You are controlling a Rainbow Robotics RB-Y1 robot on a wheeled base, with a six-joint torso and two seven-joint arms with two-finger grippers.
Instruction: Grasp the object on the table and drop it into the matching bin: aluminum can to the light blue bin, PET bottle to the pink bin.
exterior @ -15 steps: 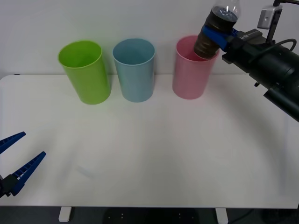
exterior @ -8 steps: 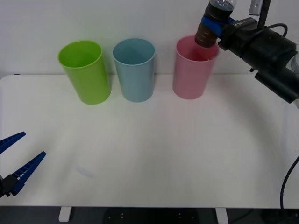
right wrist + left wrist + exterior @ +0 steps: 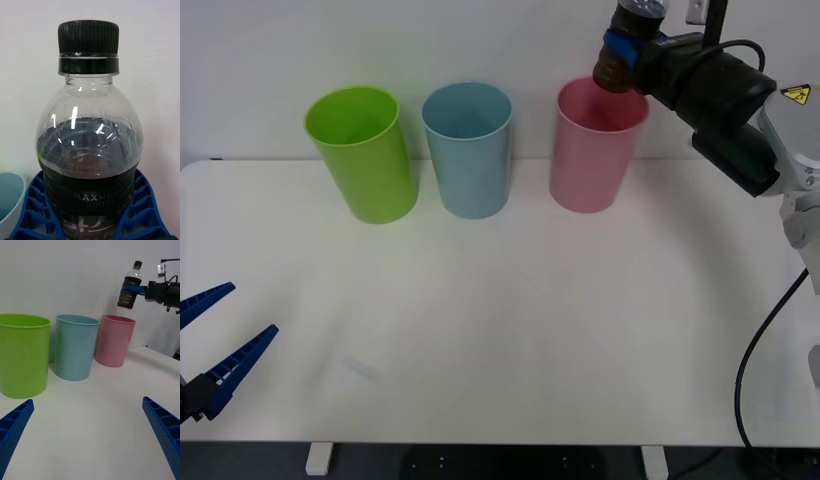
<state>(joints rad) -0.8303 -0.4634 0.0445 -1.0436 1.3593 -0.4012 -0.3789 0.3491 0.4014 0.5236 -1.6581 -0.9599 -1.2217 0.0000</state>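
Front view: right tool clamps PET bottle above the pink bin.

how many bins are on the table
3, in a row at the far side of the table: the lime green bin on the left, the light blue bin in the middle, the pink bin on the right.

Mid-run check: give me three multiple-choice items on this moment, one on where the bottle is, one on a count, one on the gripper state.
1. Where is the PET bottle?
A. lying on the table
B. held above the pink bin
C. inside the light blue bin

2. How many bins stand on the table?
A. two
B. three
C. four

3. How is the left gripper?
A. open, holding nothing
B. shut on the bottle
C. shut on a can

Answers: 1 B, the right gripper holds it over the pink rim. 2 B, lime green, light blue, pink. 3 A, its fingers spread low at the near left.
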